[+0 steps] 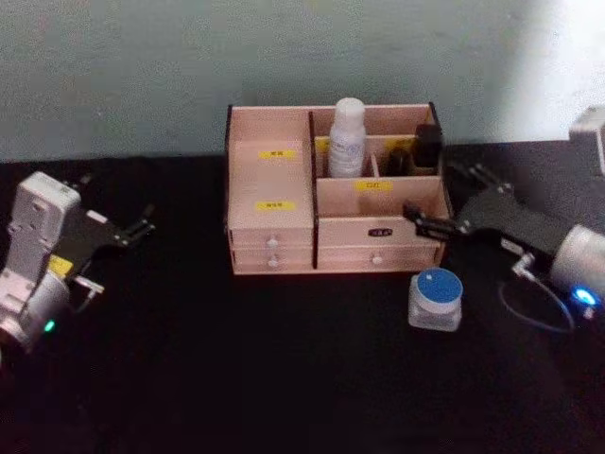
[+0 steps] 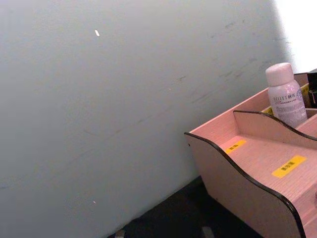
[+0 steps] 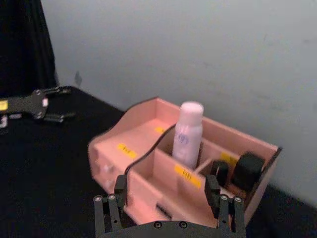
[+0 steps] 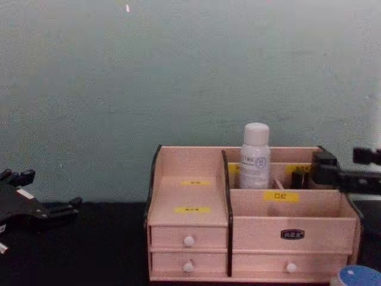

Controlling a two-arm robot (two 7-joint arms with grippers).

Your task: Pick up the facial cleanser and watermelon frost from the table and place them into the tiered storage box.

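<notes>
Dial convention: head view, centre on the tiered storage box (image 1: 269,194), 12 o'clock toward the wall (image 1: 142,66).

Tiered storage box: stands on the black table (image 1: 284,378) with its back toward the wall. I cannot tell whether it touches the wall. The small drawers (image 1: 274,243) along the front sit flush.

Facial cleanser (image 1: 348,137): already inside the box. It stands upright in the middle-row compartment just to the 3 o'clock side of the dark central divider, at roughly 12 to 1 o'clock from box centre. Its cap rises above the rim.

Watermelon frost (image 1: 436,298): on the table at 5 o'clock, near the box's front right corner but apart from it. It is upright with the blue lid on top, and not yet in the box.

My right gripper (image 1: 433,192): at 3 o'clock, fingers pointing toward 9 o'clock and spread wide, with nothing between the pads. One finger crosses the box's front right corner in the head view. The other lies beside the dark bottles (image 1: 427,147) in the 2 o'clock compartment. In the chest view it sits level with the box's top rim. I cannot tell whether it touches the box. The jar lies at the gripper's 6 o'clock, apart from it.

My left gripper (image 1: 144,222): at 9 o'clock, well apart from the box, fingers pointing toward 3 o'clock, spread and empty.
</notes>
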